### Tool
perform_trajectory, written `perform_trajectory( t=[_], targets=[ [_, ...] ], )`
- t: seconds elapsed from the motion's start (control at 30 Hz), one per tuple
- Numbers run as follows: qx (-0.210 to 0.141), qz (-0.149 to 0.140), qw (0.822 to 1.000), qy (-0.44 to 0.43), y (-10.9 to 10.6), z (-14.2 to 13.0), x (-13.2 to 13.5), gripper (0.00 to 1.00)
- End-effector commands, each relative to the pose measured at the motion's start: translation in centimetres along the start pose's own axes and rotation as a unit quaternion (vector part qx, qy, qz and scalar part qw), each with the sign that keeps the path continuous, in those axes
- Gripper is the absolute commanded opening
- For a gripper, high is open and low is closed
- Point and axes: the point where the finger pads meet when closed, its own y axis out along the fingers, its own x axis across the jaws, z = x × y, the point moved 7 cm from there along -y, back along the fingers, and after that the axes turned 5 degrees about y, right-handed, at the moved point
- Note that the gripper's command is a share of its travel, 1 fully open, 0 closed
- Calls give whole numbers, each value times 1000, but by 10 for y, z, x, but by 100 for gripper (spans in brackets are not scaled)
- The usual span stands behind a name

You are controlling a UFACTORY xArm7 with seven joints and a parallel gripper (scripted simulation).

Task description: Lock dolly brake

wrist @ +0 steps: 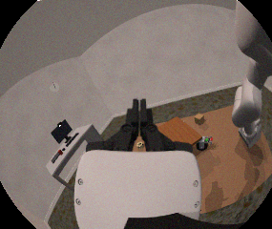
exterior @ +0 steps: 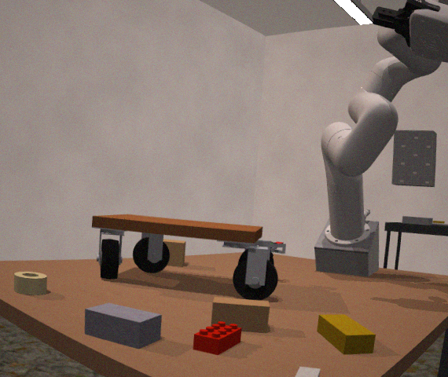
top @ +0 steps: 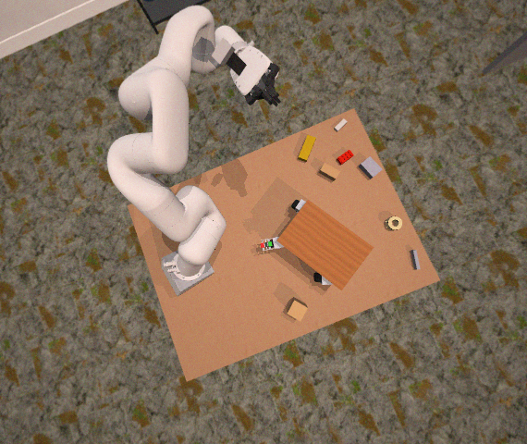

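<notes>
The dolly (top: pixel 324 242) has a brown wooden deck on black casters and stands in the middle of the table; it also shows in the side view (exterior: pixel 177 228). Its brake pedal (top: pixel 267 244), with a red end and a green end, sticks out from the caster nearest the arm's base. In the side view the pedal (exterior: pixel 276 243) lies about level above the near caster, red tip outward. My gripper (top: pixel 269 96) is shut and empty, high in the air off the table's far edge, far from the dolly. It shows in the side view (exterior: pixel 388 16) and the wrist view (wrist: pixel 138 110).
Loose blocks lie by the far edge: yellow (top: pixel 307 147), red studded brick (top: pixel 344 156), tan (top: pixel 329 170), grey (top: pixel 370 166), small white (top: pixel 340 124). A tape roll (top: pixel 390 222), a grey bar (top: pixel 414 259) and a tan cube (top: pixel 297 309) lie around the dolly. The arm's base (top: pixel 186 273) stands at the table's left.
</notes>
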Motion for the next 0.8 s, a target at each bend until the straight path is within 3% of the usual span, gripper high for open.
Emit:
perform_trajectory(
  t=[0.0,0.2,0.27,0.77],
  targets=[
    [-1,0,1000,3,2,4,0,0],
    [-1,0,1000,3,2,4,0,0],
    [-6,-37,999,28,49,45,11,0],
    [-6,-37,999,28,49,45,11,0]
  ],
)
